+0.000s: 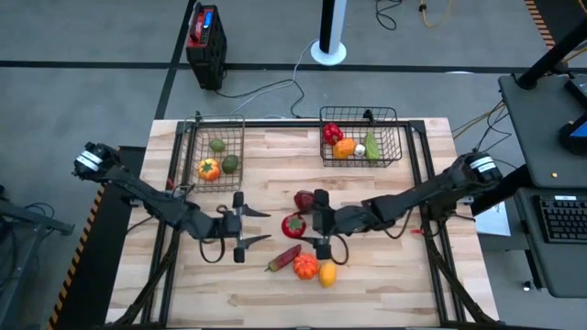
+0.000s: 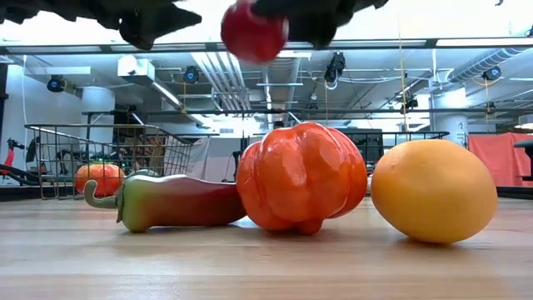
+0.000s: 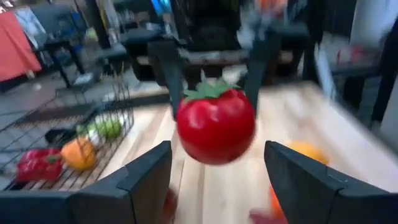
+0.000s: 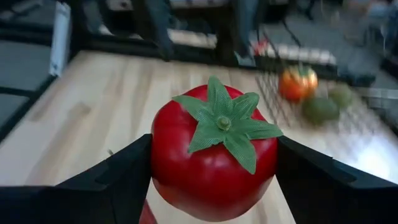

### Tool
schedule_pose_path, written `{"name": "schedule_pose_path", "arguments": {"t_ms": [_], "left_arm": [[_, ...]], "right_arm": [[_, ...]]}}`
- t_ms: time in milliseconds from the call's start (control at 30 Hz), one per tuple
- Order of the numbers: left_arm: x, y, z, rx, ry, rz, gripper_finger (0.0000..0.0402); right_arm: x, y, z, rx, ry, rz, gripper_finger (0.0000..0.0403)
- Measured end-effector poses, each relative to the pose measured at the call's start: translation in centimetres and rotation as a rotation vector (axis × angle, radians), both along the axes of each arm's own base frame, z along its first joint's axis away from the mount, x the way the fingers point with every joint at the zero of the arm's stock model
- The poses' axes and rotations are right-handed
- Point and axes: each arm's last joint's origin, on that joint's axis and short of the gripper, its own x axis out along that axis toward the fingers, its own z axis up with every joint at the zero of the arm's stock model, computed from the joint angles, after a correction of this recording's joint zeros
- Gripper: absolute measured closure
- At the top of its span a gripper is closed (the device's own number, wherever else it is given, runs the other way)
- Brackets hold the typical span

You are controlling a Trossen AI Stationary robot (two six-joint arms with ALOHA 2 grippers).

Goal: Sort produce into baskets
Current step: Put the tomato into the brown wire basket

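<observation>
A red tomato (image 4: 211,168) with a green leafy top hangs above the middle of the table, with my right gripper (image 1: 304,223) shut on it. My left gripper (image 1: 264,226) stands open just to the tomato's left, pointing at it, with nothing between its fingers (image 3: 146,180). On the table below and nearer lie a red-green chili (image 2: 179,202), an orange-red pepper (image 2: 301,177) and a yellow-orange fruit (image 2: 433,190). Another red piece (image 1: 304,199) lies just beyond the tomato. The two wire baskets, left (image 1: 194,147) and right (image 1: 396,137), stand at the far edge. My right gripper pinches the tomato by its two opposite sides (image 4: 159,163) between its two fingers (image 4: 121,177). The fingers come nearly level from the table's right side. The tomato is lifted clear of the table (image 2: 254,33), its leafy top (image 3: 208,91) up.
The left basket holds an orange piece (image 1: 209,169) and two green ones. The right basket holds red (image 1: 332,134), orange, white and green pieces. A black box with a red top (image 1: 205,37) stands on the floor beyond the table. Bare wood lies along the near edge.
</observation>
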Motion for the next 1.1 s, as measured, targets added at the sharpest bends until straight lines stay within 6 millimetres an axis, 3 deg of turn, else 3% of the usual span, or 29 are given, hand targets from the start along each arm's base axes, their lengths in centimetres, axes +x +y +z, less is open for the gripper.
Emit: {"name": "schedule_pose_path", "arguments": {"t_ms": [133,433,700,933,1100], "left_arm": [[-0.2,0.6,-0.3,-0.075,-0.098,0.014,0.0163],[0.2,0.5,-0.3,-0.097,-0.101,0.006,0.0131],[2.6,-0.2,0.4,-0.023,-0.099,0.019,0.0099],[4.8,-0.6,0.0,0.020,-0.074,0.043,0.0098],[5.4,-0.8,-0.2,0.041,-0.067,0.031,0.0097]], "right_arm": [[0.0,0.5,1.1,-0.027,-0.094,0.030,0.0112],[0.3,0.4,2.0,-0.061,-0.193,0.033,0.0112],[0.3,0.4,2.1,-0.061,-0.200,0.033,0.0111],[0.2,0.5,2.0,-0.062,-0.187,0.033,0.0111],[0.2,0.5,1.8,-0.064,-0.177,0.038,0.0111]]}}
